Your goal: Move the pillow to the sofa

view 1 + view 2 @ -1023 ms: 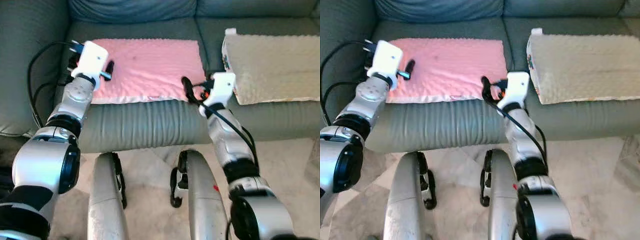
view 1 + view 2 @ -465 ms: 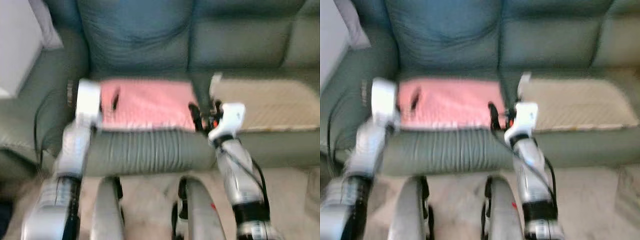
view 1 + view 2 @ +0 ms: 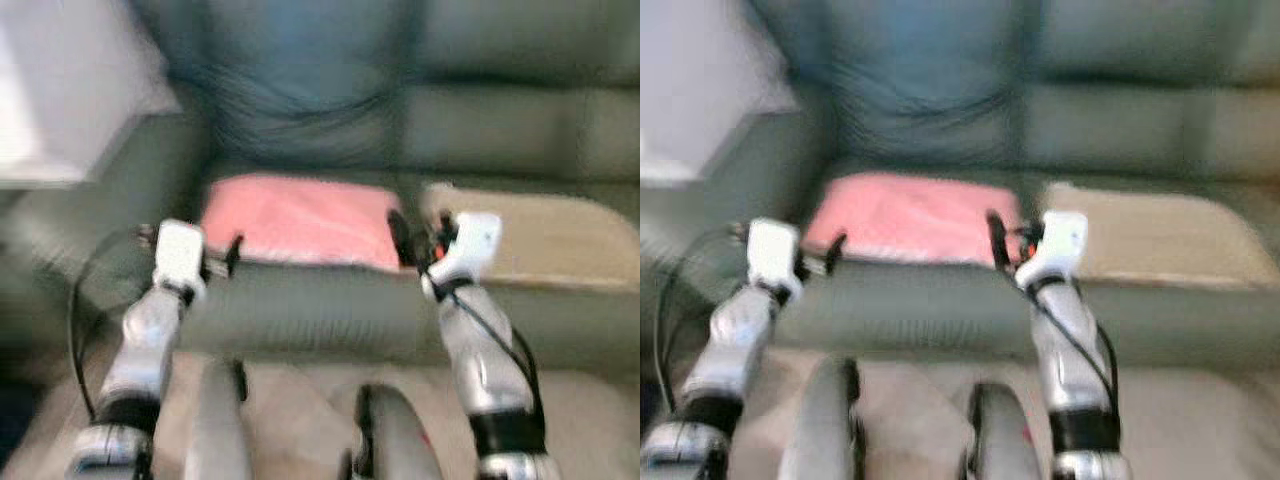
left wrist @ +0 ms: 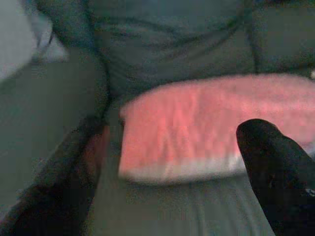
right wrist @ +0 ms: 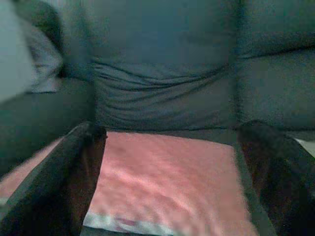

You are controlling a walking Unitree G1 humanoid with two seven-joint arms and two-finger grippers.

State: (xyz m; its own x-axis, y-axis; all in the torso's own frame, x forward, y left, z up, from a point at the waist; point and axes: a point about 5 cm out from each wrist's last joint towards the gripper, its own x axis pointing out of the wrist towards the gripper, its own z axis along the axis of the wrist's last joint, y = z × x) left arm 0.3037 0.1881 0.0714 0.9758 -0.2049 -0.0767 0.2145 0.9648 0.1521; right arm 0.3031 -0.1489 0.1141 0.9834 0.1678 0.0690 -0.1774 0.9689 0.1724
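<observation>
Head stereo looking down at sofa, wrist cameras nearer

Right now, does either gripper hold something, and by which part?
Nothing is held. The left gripper and right gripper are open before the pink pillow lying on the sofa.

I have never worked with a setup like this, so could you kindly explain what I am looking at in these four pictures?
This is a humanoid robot standing in front of a green sofa. Two pictures come from the two eyes of a camera on its head, looking down past its silver arms; they are blurred. The other two come from cameras on its wrists, looking along each claw's black fingers.

A pink pillow lies flat on the sofa seat, with a beige pillow beside it on the robot's right. The left claw is at the pink pillow's front left corner, the right claw at its front right corner. Both claws are open and hold nothing, so the pillow is already set down.
</observation>
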